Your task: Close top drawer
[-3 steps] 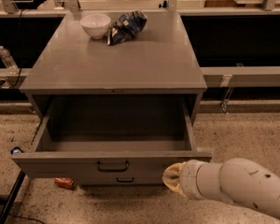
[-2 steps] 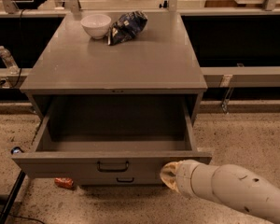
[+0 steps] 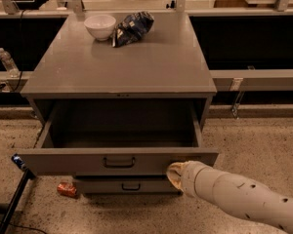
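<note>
The top drawer of the grey metal cabinet is pulled out and its inside looks empty. Its flat front panel carries a small dark pull handle at the centre. My gripper sits at the end of a white arm that comes in from the lower right. Its tip is against the right part of the drawer's front panel, right of the handle. A shorter drawer below is pushed in.
A white bowl and a dark blue chip bag lie on the cabinet top. A red can lies on the floor at the lower left, next to a dark pole. A water bottle stands on the left rail.
My arm has moved forward, pushing the drawer partly in. The drawer stands less open than before.
</note>
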Robot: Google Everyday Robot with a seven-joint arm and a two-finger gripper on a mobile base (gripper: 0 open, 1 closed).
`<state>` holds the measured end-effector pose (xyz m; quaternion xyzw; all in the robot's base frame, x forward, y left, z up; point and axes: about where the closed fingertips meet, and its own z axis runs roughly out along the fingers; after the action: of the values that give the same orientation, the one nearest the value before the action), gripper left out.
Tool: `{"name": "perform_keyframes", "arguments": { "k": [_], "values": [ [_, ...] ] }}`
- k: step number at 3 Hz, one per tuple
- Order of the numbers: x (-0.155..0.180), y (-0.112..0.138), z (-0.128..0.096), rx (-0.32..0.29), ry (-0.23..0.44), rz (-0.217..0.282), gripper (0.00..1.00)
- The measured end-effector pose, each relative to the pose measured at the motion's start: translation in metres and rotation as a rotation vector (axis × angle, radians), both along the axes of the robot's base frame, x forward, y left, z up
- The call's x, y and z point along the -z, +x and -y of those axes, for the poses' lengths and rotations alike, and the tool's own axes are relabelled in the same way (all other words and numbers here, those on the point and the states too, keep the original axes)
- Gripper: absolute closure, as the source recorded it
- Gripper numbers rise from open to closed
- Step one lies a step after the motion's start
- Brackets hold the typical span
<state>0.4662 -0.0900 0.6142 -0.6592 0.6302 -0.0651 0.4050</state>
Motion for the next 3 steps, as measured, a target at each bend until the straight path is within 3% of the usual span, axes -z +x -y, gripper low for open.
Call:
{"name": "perform_keyframes", "arguments": {
  "k": [1,3],
  "values": [
    [0.001,0.023,0.005,0.001,-0.036,0.058,1.00],
    [0.001,0.068,0.017,-0.009,-0.099,0.117,1.00]
  ]
}}
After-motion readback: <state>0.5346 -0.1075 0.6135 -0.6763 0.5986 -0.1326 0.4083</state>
